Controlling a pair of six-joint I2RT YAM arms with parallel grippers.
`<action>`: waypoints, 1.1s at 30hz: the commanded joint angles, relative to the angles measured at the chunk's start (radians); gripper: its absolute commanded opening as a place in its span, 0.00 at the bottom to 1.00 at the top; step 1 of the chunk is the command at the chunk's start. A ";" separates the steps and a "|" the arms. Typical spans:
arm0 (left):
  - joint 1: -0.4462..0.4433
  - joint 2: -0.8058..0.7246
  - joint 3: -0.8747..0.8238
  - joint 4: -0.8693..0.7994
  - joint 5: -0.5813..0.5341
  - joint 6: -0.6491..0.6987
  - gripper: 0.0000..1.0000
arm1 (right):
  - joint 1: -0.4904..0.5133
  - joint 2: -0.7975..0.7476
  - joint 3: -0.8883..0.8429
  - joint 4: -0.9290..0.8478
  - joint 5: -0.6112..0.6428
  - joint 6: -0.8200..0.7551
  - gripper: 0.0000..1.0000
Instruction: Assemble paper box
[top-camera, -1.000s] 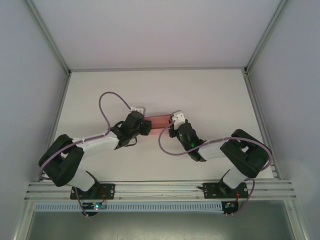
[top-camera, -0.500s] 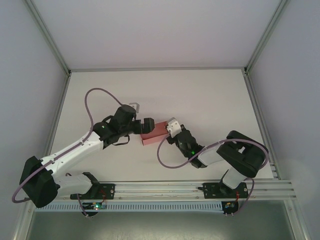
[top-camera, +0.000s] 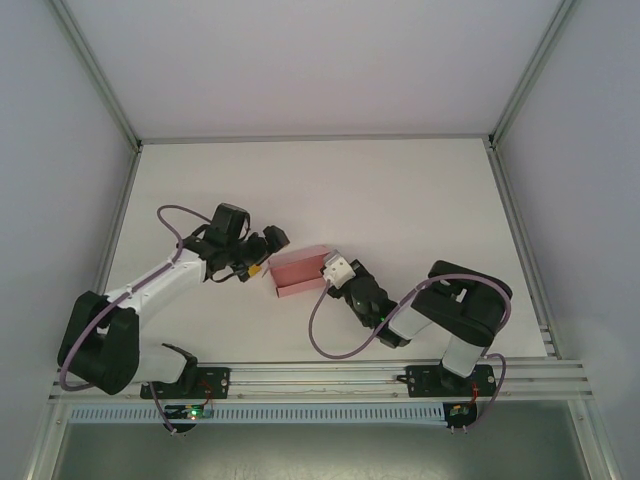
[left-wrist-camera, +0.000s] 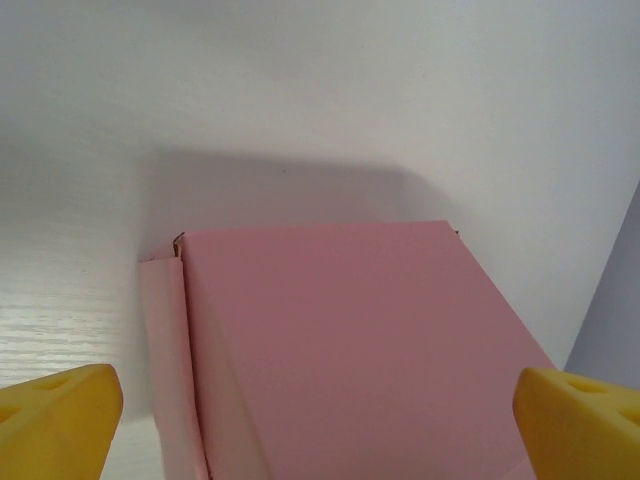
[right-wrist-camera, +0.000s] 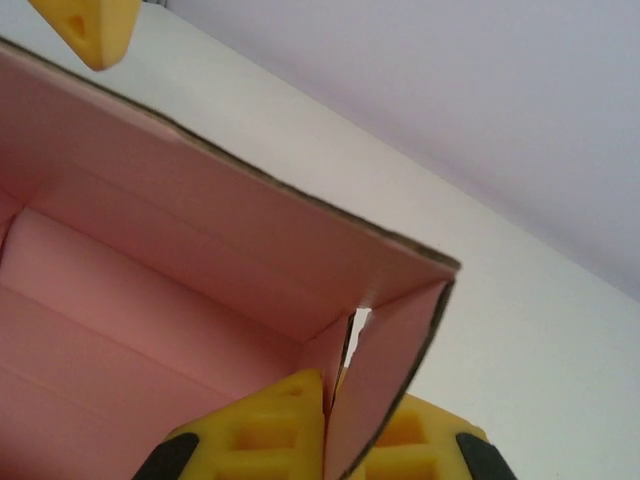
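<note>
While the right gripper (top-camera: 336, 270) pinches an end wall of the paper box (top-camera: 298, 270), the left gripper (top-camera: 267, 254) stands spread at the box's other end
The pink box is held above the white table (top-camera: 420, 200) between the two grippers; one yellow finger (right-wrist-camera: 265, 425) sits inside the wall, its partner outside; the left's fingertips (left-wrist-camera: 55, 410) are wide apart, clear of the card

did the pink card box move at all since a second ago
Yes. The pink creased-card paper box has shifted toward the near aluminium rail and slightly to the left in the top view.
</note>
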 joint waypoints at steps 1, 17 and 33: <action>0.010 0.026 -0.052 0.087 0.058 -0.079 1.00 | 0.011 0.033 -0.029 -0.018 0.017 -0.025 0.03; 0.012 0.158 -0.137 0.252 0.044 -0.127 0.68 | 0.023 -0.141 -0.021 -0.275 -0.080 0.028 0.26; 0.011 0.213 -0.038 0.149 -0.071 0.107 0.38 | -0.059 -0.534 0.021 -0.988 -0.279 0.329 0.97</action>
